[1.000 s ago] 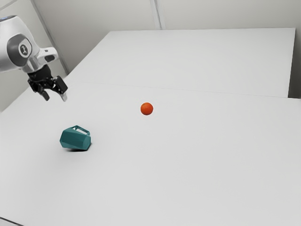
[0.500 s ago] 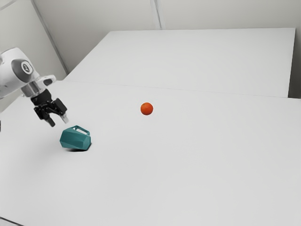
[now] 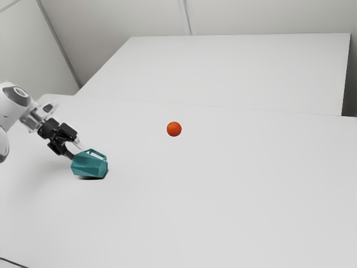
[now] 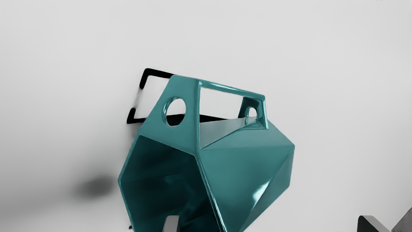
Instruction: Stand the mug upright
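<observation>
In the exterior view, my gripper [image 3: 76,151], jaws spread, sits at the toppled mug's [image 3: 89,166] ten o'clock.

Mug [image 4: 238,167] cropped in wrist view, arm [image 3: 10,107] cropped in exterior view

A: Exterior light?
B: Bright, flat. Dark shadow [image 3: 92,178] under mug [image 3: 89,166], left of frame.
A: Wrist?
B: Glare [image 4: 261,191] on mug's side, hard black shadow by handle [image 4: 231,88], soft gray smudge [image 4: 96,186] past the mouth.
</observation>
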Controlling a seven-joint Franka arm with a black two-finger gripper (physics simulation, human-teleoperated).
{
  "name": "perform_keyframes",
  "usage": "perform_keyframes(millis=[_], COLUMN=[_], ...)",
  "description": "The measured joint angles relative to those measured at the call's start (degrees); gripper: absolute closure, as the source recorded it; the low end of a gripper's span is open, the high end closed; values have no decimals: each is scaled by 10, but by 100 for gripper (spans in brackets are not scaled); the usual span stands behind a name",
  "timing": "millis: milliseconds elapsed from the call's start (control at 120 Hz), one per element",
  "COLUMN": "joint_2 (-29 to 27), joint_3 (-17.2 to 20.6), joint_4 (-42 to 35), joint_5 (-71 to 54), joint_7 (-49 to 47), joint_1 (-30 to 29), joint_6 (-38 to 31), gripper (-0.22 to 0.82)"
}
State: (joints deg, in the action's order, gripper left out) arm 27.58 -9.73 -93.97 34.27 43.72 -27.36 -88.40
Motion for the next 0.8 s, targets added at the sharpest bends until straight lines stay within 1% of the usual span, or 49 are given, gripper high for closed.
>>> perform_keyframes(millis=[150, 267, 367, 417, 550, 617, 692, 800], joint_2=[35, 43, 49, 50, 50, 49, 49, 46], joint_3=[17, 23, 24, 24, 24, 24, 24, 24], joint_4=[22, 23, 20, 20, 19, 19, 18, 15], joint_5=[22, 41, 53, 57, 62, 66, 68, 69], joint_7=[21, 34, 43, 48, 57, 61, 64, 66], joint_1=[-16, -20, -23, -25, -29, -30, -29, -26], joint_6=[22, 32, 37, 39, 44, 46, 48, 49], gripper=[0, 2, 12, 20, 47, 57, 64, 68])
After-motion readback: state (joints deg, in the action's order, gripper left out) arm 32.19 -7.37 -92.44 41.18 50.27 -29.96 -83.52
